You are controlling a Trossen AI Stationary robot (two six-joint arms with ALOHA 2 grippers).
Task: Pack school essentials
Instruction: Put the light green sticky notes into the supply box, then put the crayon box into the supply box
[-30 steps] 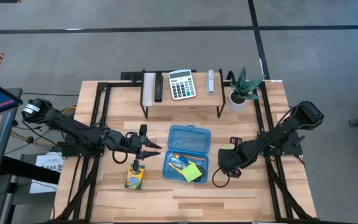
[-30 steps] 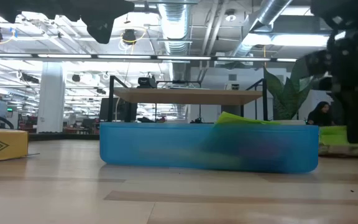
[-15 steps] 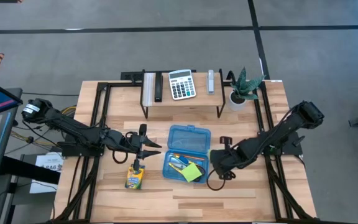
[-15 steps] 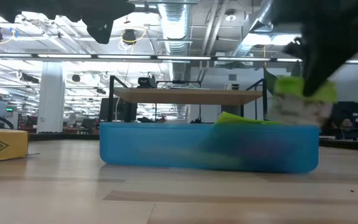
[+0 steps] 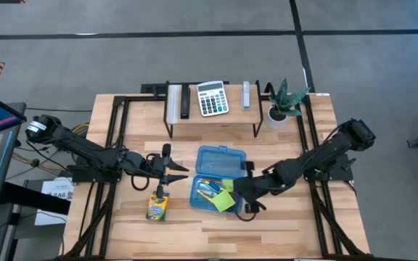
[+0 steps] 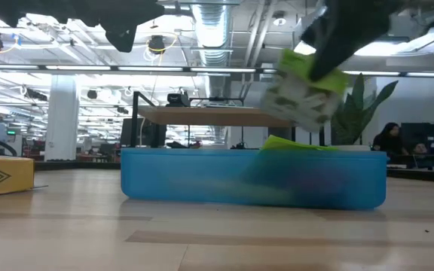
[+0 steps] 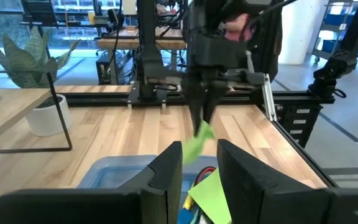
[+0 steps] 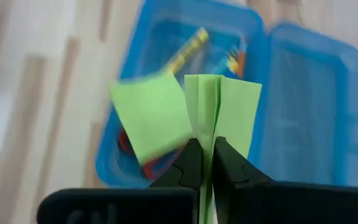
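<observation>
Look at your right gripper [image 8: 205,163] first: its two dark fingers are pressed almost together on a folded lime-green pad of sticky notes [image 8: 221,109], which stands up from between them like a thin wedge. In the high view that right gripper [image 5: 244,191] hangs over the right-hand rim of the open blue pencil case [image 5: 220,158], and in the low view the green pad [image 6: 304,89] is lifted clear above the case's wall [image 6: 194,175], tilted, touching nothing but the fingers.

Inside the blue case you already have a loose lime-green sticky-note sheet [image 5: 226,201], lying flat in the half of the case farther from the calculator, with yellow and orange pencils [image 8: 190,48] beside it and something red under the sheet [image 8: 149,168]; you cannot tell from here what the red thing is. The case's lid half lies open and flat toward the calculator [image 5: 212,98].

Your left gripper [image 5: 167,172] waits just to the left of the case, high over the surface [image 5: 281,225]. Its fingers [image 7: 167,168] stand slightly apart with nothing between them, pointed toward the case. The crayon box [image 5: 157,208] lies on the surface to the left of the case, just beyond the left gripper, touched by neither arm.

The calculator sits on the small raised shelf [image 5: 249,116] behind the case, and the potted plant [image 5: 283,101] stands at that shelf's right end.
</observation>
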